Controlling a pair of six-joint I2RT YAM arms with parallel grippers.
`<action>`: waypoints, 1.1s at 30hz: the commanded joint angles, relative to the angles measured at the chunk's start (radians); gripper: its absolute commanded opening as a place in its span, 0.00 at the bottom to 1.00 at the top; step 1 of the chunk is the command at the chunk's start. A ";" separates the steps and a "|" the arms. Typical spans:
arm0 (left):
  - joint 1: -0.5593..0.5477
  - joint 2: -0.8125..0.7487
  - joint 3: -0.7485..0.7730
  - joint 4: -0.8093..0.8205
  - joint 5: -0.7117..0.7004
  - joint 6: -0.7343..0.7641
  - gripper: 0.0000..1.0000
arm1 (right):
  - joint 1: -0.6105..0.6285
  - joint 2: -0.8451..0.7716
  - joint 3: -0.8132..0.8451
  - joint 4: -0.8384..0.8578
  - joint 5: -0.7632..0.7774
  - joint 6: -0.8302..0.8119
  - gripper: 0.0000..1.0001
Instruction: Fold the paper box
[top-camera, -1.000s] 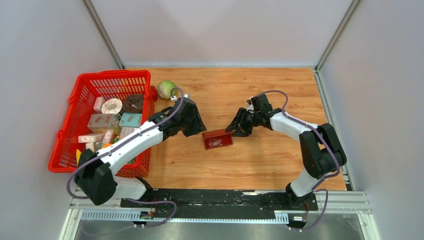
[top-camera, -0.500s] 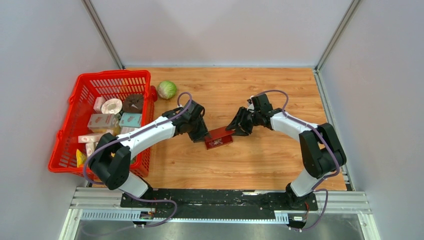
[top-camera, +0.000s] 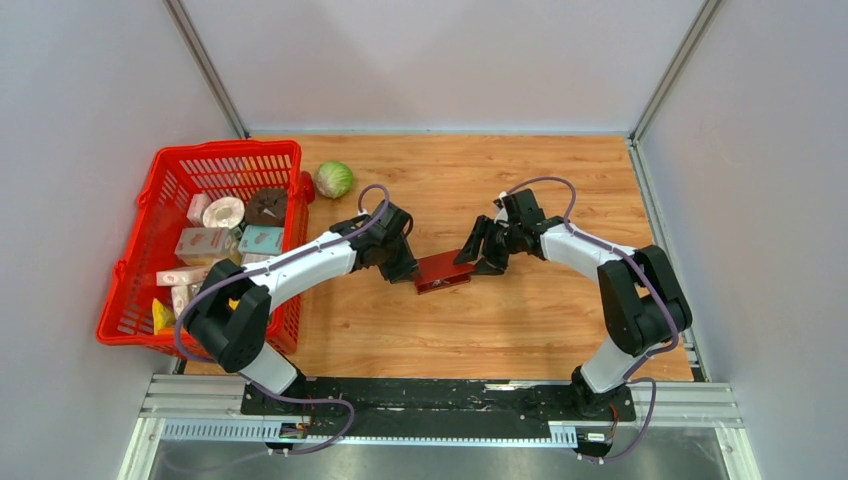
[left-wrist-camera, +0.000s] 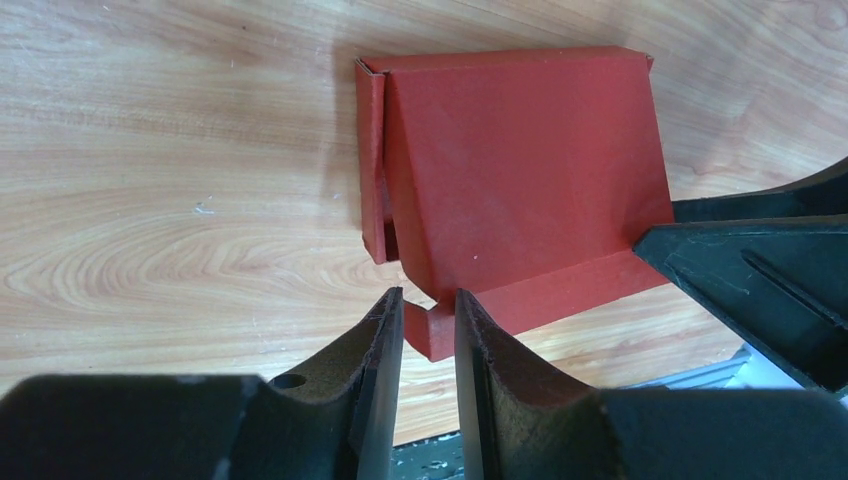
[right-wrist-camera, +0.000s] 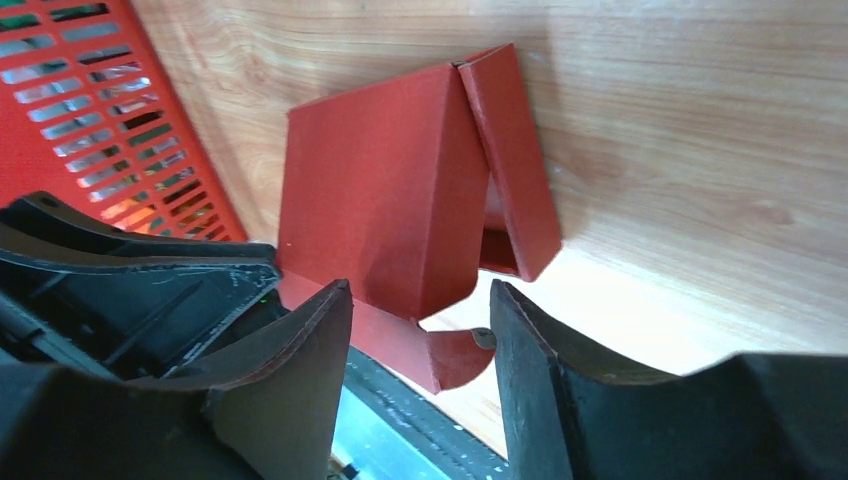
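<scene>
The paper box (top-camera: 443, 270), dark red card partly folded, lies mid-table between both grippers. In the left wrist view the paper box (left-wrist-camera: 520, 170) shows a sloping panel with a side flap standing along its left. My left gripper (left-wrist-camera: 428, 315) is at its near corner, and the narrow jaws pinch a small corner tab (left-wrist-camera: 432, 338). In the top view the left gripper (top-camera: 408, 268) sits at the box's left end and my right gripper (top-camera: 478, 256) at its right end. In the right wrist view the right gripper (right-wrist-camera: 420, 310) stands open astride a rounded flap (right-wrist-camera: 460, 360) of the box (right-wrist-camera: 380, 210).
A red mesh basket (top-camera: 160, 200) of small cartons stands at the left, under the left arm's elbow. A green cabbage (top-camera: 333, 179) lies to the right of it on the wood. Grey walls close in the table on three sides. The black mounting rail (top-camera: 440, 395) runs along the near edge.
My left gripper moved down at the box's left end and its jaws narrowed onto the corner tab. The right jaws widened. The box shifted slightly and tilted.
</scene>
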 joint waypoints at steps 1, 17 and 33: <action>0.000 0.039 0.017 0.021 -0.002 0.059 0.33 | -0.004 -0.027 0.014 -0.061 0.084 -0.143 0.58; -0.002 0.090 0.003 0.062 -0.011 0.141 0.38 | -0.018 0.027 0.062 -0.023 0.112 -0.326 0.77; -0.005 0.119 -0.075 0.154 -0.027 0.145 0.38 | -0.018 0.069 -0.036 0.135 0.141 -0.272 0.35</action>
